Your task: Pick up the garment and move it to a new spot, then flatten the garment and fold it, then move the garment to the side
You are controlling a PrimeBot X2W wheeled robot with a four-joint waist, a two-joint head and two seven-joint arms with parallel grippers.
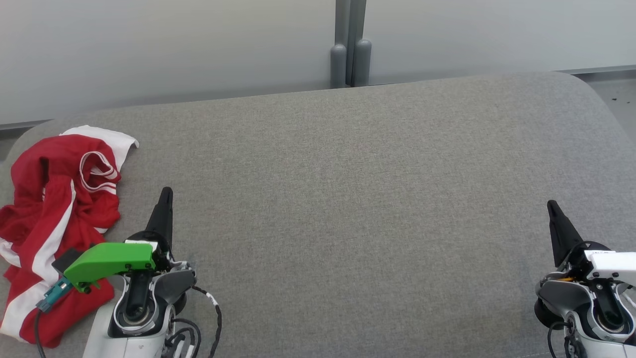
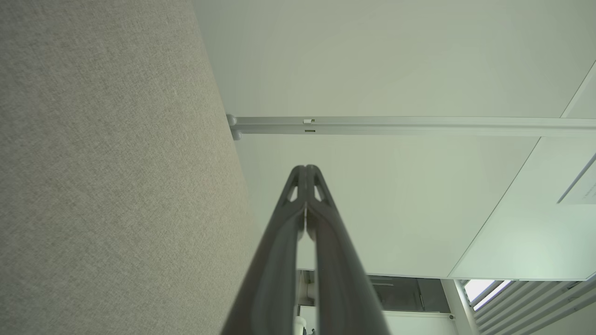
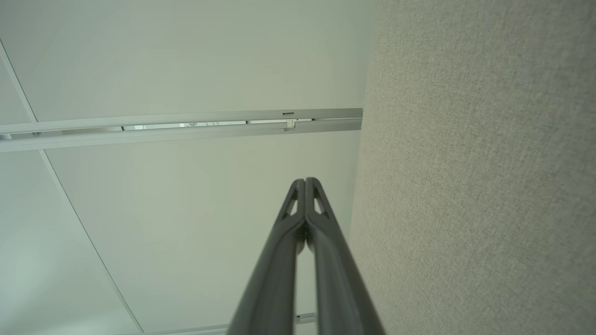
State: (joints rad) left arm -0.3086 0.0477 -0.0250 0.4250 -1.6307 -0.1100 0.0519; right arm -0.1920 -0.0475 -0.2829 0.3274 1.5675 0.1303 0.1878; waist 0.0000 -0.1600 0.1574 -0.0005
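A crumpled red garment point(image 1: 54, 214) with white stripes lies at the left end of the grey cushioned surface point(image 1: 348, 199). My left gripper point(image 1: 166, 191) sits just right of the garment, apart from it, fingers pressed together with nothing between them. Far to the right my right gripper point(image 1: 550, 204) is likewise shut and empty. In the left wrist view the left gripper point(image 2: 306, 167) has its tips touching, aimed past the cushion at a pale wall. In the right wrist view the right gripper point(image 3: 305, 179) shows the same closed tips.
A pale partition wall point(image 1: 174, 44) with a grey post point(image 1: 351, 44) stands right behind the cushion. The cushion's rounded back edge runs across the top, and floor point(image 1: 616, 94) shows at the far right. A green bracket point(image 1: 107, 261) rides on my left wrist.
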